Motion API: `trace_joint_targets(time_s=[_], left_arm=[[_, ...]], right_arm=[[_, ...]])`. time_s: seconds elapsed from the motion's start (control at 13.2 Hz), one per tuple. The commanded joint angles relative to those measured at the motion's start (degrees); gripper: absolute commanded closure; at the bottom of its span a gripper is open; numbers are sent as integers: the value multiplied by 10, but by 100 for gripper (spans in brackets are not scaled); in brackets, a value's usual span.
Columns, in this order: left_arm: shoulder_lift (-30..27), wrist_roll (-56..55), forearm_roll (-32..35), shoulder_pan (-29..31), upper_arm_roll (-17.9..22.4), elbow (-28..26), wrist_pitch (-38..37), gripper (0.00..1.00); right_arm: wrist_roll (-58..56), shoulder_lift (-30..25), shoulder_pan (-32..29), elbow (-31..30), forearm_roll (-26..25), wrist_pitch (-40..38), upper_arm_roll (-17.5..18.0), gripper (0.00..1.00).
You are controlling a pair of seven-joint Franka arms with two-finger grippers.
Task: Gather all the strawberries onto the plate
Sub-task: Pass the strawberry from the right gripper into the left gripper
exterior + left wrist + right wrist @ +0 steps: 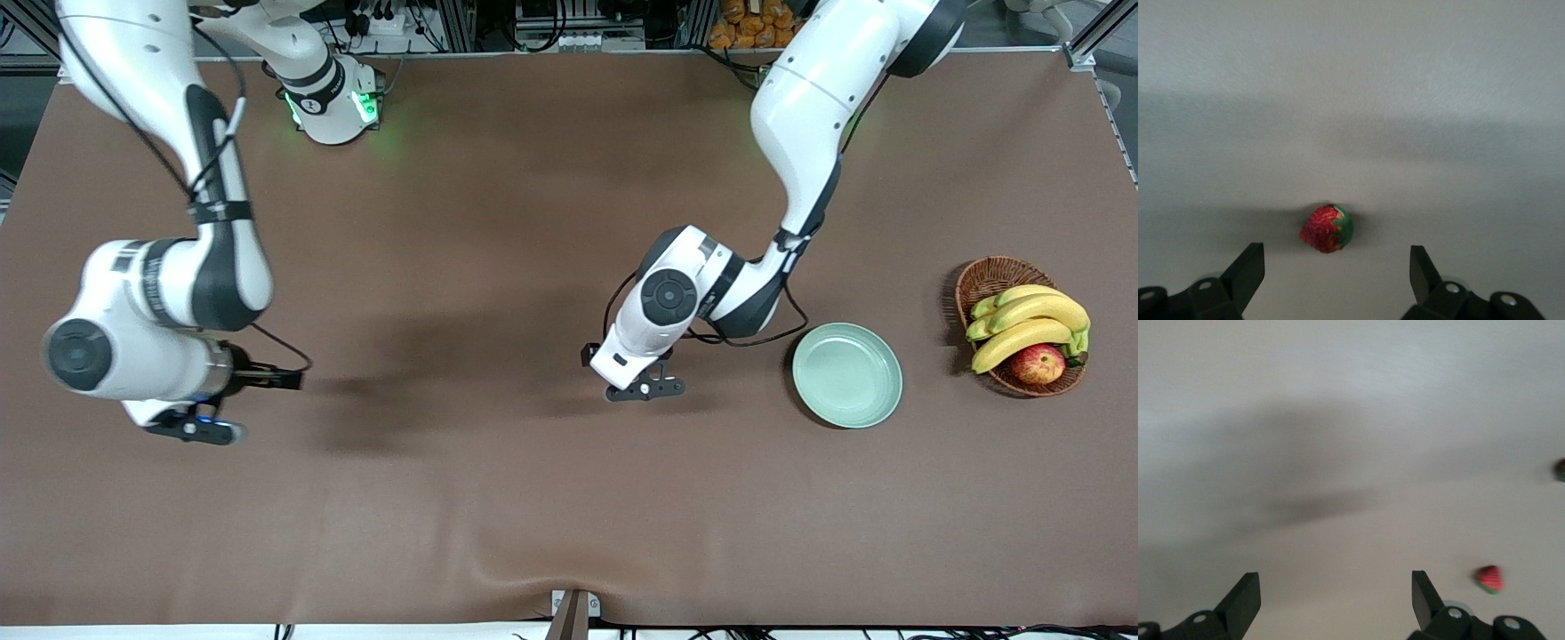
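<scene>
A big brown cloth covers the table [498, 498]. The left gripper [642, 388] hangs low over the middle of the table. Its two black fingers [1245, 273] are spread wide apart, and a small red strawberry with a green leafy top [1327, 229] lies on the cloth between them, just ahead of the tips. The fingers do not touch the berry. It holds nothing.

The round, shiny, pale green plate [847, 374] sits on the cloth toward the left arm's end of the table, near that gripper. There is nothing on the plate. Beside the plate, closer to the table's end, is a brown woven basket [987, 277] with yellow bananas [1022, 333] and a red-yellow apple [1038, 364] in it.

The right gripper [197, 428] is moving over the right arm's end of the table. Its fingers [1243, 597] are also wide apart and hold nothing. Its wrist view shows a second little red strawberry [1489, 579] lying on the cloth off to one side, and a third dark one [1560, 469] just at the edge.
</scene>
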Motion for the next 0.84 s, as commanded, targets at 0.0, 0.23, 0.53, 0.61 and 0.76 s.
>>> trace_joint_targets(time_s=[0.0, 0.23, 0.53, 0.61, 0.76], left_arm=[[19, 2, 30, -7, 6, 13, 2, 16], [27, 19, 31, -6, 6, 13, 2, 33], [33, 65, 34, -2, 6, 13, 5, 51], [33, 66, 34, -1, 6, 14, 4, 54], [37, 67, 34, -2, 7, 15, 5, 60]], right_arm=[[-52, -21, -34, -67, -10, 4, -7, 0], [-131, -13, -91, -92, -10, 25, -7, 0], [-186, -13, -116, -178, -10, 102, -7, 0], [-189, -13, -119, -192, -10, 103, -7, 0], [-192, -13, -120, -215, -10, 103, -7, 0]])
